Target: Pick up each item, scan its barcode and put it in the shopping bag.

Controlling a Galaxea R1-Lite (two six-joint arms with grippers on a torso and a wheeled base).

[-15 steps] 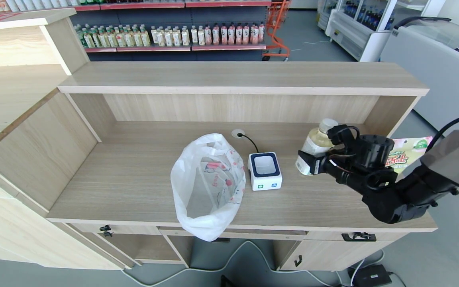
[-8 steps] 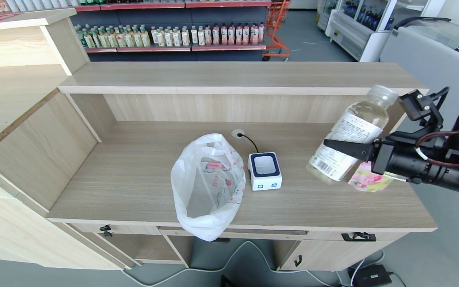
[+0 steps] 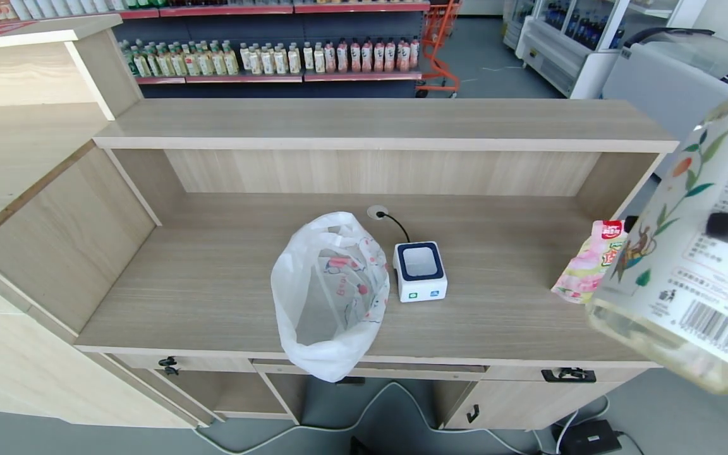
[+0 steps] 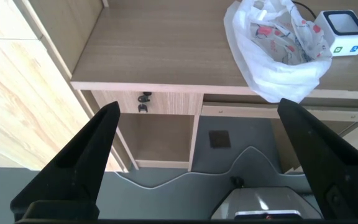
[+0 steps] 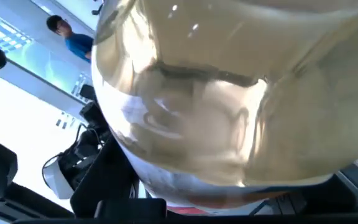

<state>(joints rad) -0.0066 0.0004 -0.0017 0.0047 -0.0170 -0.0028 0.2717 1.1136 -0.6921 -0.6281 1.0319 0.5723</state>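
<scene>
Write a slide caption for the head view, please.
A drink bottle held aloft, barcode showing, right of the scanner and open shopping bag on the counter.

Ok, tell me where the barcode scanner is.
Head view: the scanner stands midway along the counter, just right of the shopping bag.

the left end effector point(image 4: 199, 104) has two matte black, wedge-shaped fingers point(image 4: 73, 174).

light wood-grain checkout counter with raised back ledge point(image 3: 376, 120) | red-edged store shelves lined with drink bottles point(image 3: 275, 58) behind it | orange metal rack point(image 3: 441, 77) beside the shelves | white chest freezer point(image 3: 655, 88) far right | black drawer handle point(image 3: 568, 375) under the front edge
</scene>
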